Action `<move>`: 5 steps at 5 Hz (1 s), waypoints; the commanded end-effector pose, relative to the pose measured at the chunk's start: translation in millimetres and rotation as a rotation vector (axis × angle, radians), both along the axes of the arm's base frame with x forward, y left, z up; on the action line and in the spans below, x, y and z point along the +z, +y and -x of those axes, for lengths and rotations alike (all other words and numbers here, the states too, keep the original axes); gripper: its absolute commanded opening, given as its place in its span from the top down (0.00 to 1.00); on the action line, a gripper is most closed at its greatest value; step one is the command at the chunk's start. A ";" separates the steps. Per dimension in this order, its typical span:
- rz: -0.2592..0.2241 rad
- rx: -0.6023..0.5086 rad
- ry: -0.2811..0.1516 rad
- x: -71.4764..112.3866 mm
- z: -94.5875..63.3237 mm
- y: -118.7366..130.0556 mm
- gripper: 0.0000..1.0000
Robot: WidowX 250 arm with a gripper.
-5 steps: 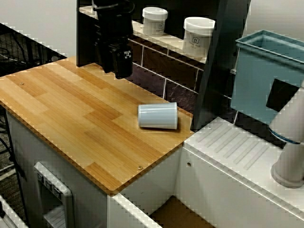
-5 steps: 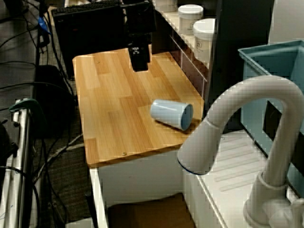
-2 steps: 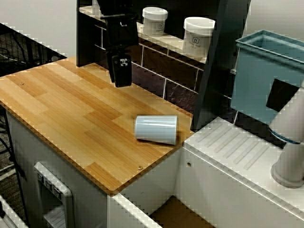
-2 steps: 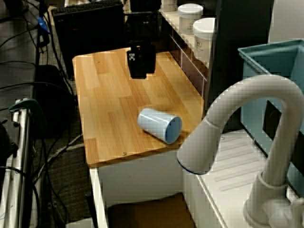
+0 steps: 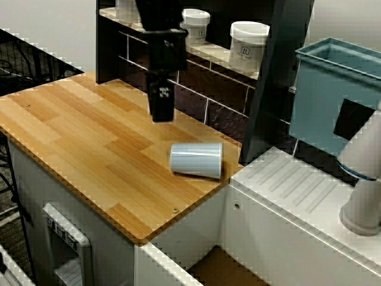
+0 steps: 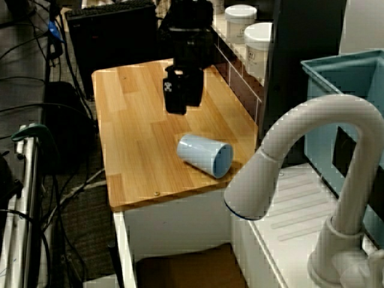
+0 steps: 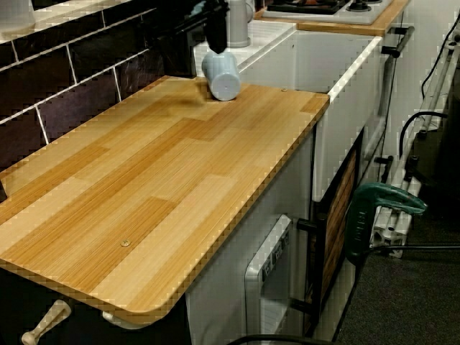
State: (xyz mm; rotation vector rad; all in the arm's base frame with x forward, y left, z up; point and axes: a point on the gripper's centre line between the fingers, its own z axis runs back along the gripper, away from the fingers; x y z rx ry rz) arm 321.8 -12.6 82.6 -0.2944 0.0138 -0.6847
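**View facing the tiled wall.** Black gripper (image 5: 161, 114) hangs above the wooden countertop (image 5: 77, 137), fingertips down, holding nothing. Its jaws read as one dark block with no gap showing, so whether they are parted or closed cannot be told. A pale blue cup (image 5: 196, 159) lies on its side to the gripper's right and nearer, close by but apart from it. The cup sits near the countertop's right end, just short of the white drainboard (image 5: 292, 185). Three white jars (image 5: 249, 44) stand on the shelf behind the arm.

Judged risk: the cup lies lengthwise left to right, so any nudge could roll it toward the near edge and off.

**View over the faucet.** The cup (image 6: 205, 156) shows its open mouth toward the white faucet (image 6: 300, 150). The gripper (image 6: 175, 107) is beyond it, over bare wood.

Judged risk: the curved, smooth wall gives the fingers little purchase. An off-centre pinch could squirt the cup sideways, and a touch on the rim could spin it toward the drainboard.

**View along the countertop.** From the far left end, the gripper (image 7: 215, 36) appears directly above the cup (image 7: 221, 75). The other two views show them offset, so this overlap comes from the line of sight. The countertop (image 7: 180, 180) runs long in between.

Judged risk: depth is easy to misread here. The shelf also sits close behind the arm, so a backward swing could clip the jars.
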 end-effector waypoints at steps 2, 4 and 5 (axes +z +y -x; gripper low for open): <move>0.023 -0.054 -0.011 -2.2 1.4 -24.0 0.00; 0.024 -0.033 -0.024 5.2 -11.7 -22.9 0.00; 0.013 0.016 -0.046 6.7 -4.6 -23.3 0.00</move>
